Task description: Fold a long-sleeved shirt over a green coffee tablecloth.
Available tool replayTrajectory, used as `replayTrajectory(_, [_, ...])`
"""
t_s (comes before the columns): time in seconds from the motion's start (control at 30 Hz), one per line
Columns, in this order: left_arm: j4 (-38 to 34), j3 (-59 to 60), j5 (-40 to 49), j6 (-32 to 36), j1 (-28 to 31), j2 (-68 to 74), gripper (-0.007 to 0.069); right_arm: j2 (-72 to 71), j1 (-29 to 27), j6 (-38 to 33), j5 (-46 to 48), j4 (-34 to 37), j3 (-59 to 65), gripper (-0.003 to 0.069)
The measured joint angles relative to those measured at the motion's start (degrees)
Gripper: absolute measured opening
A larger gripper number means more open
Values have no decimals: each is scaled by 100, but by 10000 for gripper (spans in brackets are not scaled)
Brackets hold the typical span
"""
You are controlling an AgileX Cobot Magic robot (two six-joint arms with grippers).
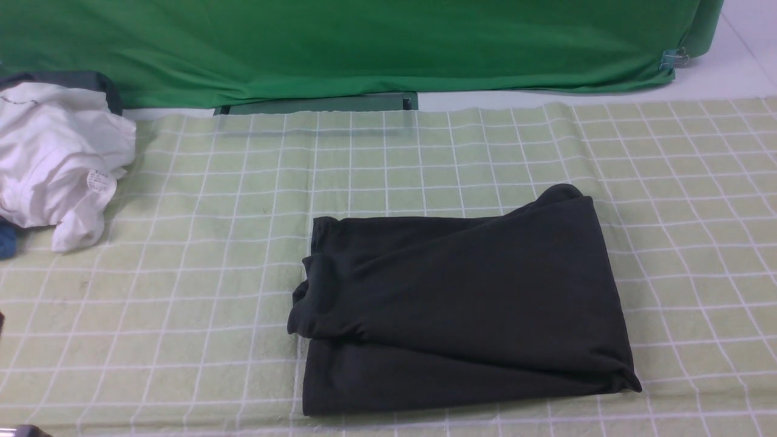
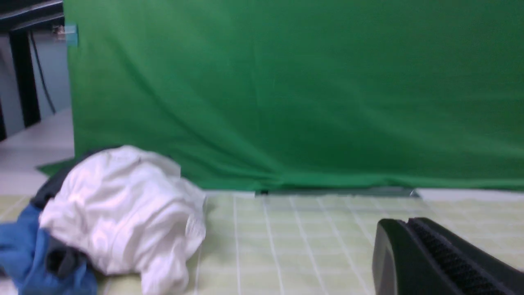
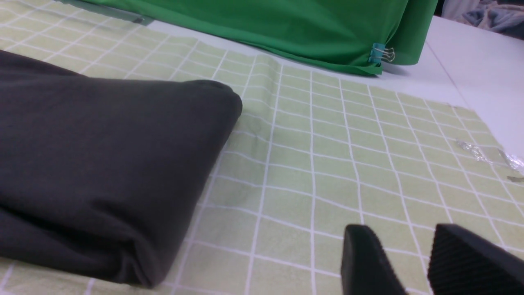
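The long-sleeved shirt (image 1: 461, 303) lies folded into a dark charcoal block in the middle of the green coffee tablecloth (image 1: 182, 291). Its print is hidden. In the right wrist view the shirt (image 3: 102, 164) rests beside my right gripper (image 3: 403, 229), which hangs open over the bare tablecloth (image 3: 327, 164) with nothing between its fingers. My left gripper (image 2: 407, 223) is shut and empty, its jaws pressed together above the tablecloth (image 2: 286, 246), apart from the shirt. Neither gripper shows in the front view.
A crumpled white garment (image 1: 54, 164) with a label lies on a pile at the far left, over blue fabric (image 2: 24, 254). A bright green sheet (image 1: 364, 48) hangs along the back, held by a clip (image 1: 671, 59). White table surface (image 3: 483, 73) lies beyond the cloth.
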Motion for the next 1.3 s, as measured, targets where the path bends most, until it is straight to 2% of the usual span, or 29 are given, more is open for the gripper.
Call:
replayTrajectory(0.23, [361,374,7,-9,-250,0,14,0,0,0,0,0,0,241])
replayTrajectory(0.6, [384,374,662,-14,-258,0,14,0,0,0,0,0,0,241])
replayTrajectory(0.77, [384,374,695,-14,-258,0,14,0,0,0,0,0,0,241])
replayTrajectory(1.3, [402,374,737,-8,46,0,14,0,0,6,3,0,0,241])
